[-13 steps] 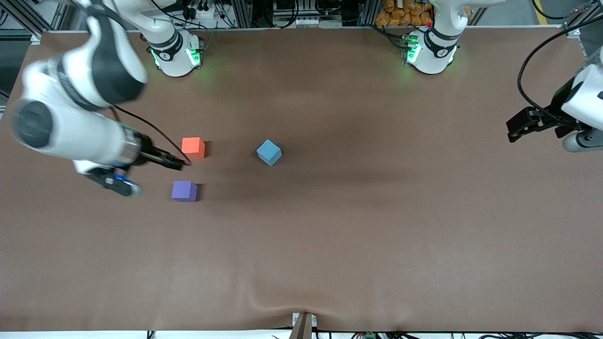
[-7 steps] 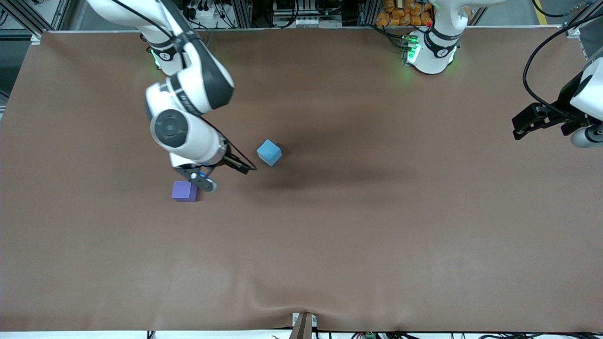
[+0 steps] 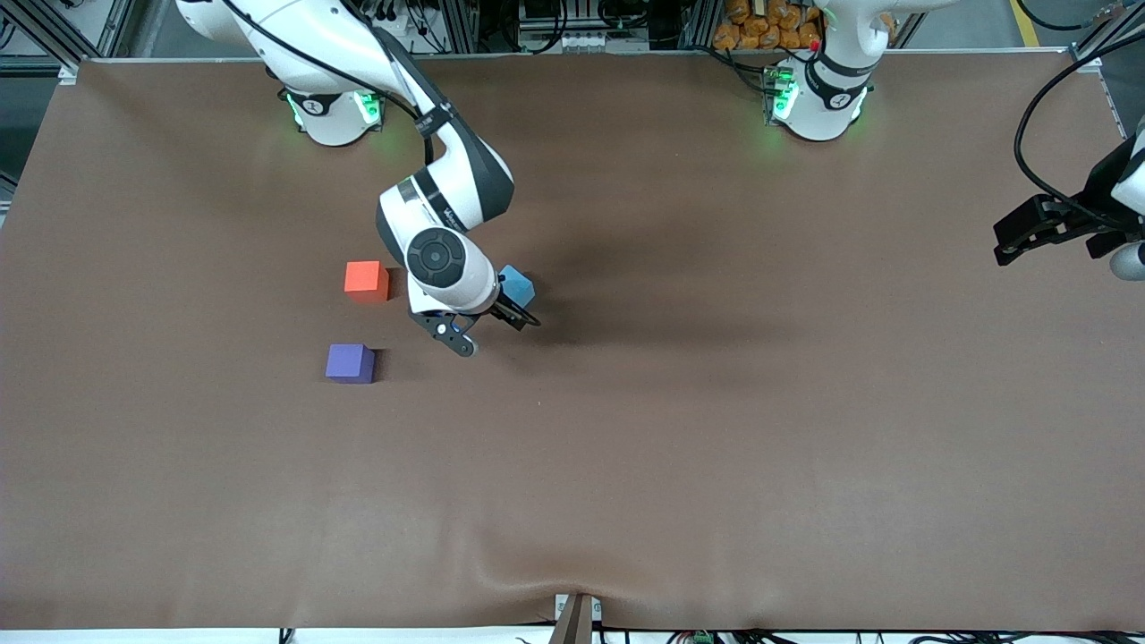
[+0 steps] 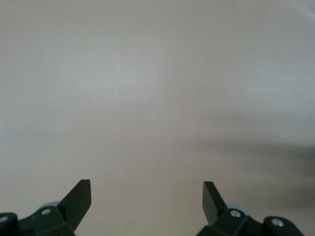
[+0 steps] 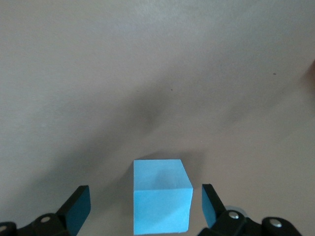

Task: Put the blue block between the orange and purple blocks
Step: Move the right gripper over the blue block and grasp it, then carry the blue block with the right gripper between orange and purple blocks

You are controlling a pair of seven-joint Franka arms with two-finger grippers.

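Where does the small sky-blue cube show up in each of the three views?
Front view: small sky-blue cube, partly covered by the right arm, beside the orange-red cube.
Right wrist view: between the open right gripper fingers.
Left wrist view: not in it.
Shared landmark: brown table cover.

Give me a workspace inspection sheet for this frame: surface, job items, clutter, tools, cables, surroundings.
Surface: brown table cover, a wrinkle at the edge nearest the front camera.
Job's things: blue block on the table, partly hidden by the right arm; orange block and purple block toward the right arm's end, apart, purple nearer the camera.
Clutter: nothing seen.
Grippers: right tool open, fingers either side of the blue block, not gripping; left tool open, empty, waiting over the table edge at its own end.
Cables: black cable looping to the left arm.
Surroundings: frame rails and wiring by the arm bases.
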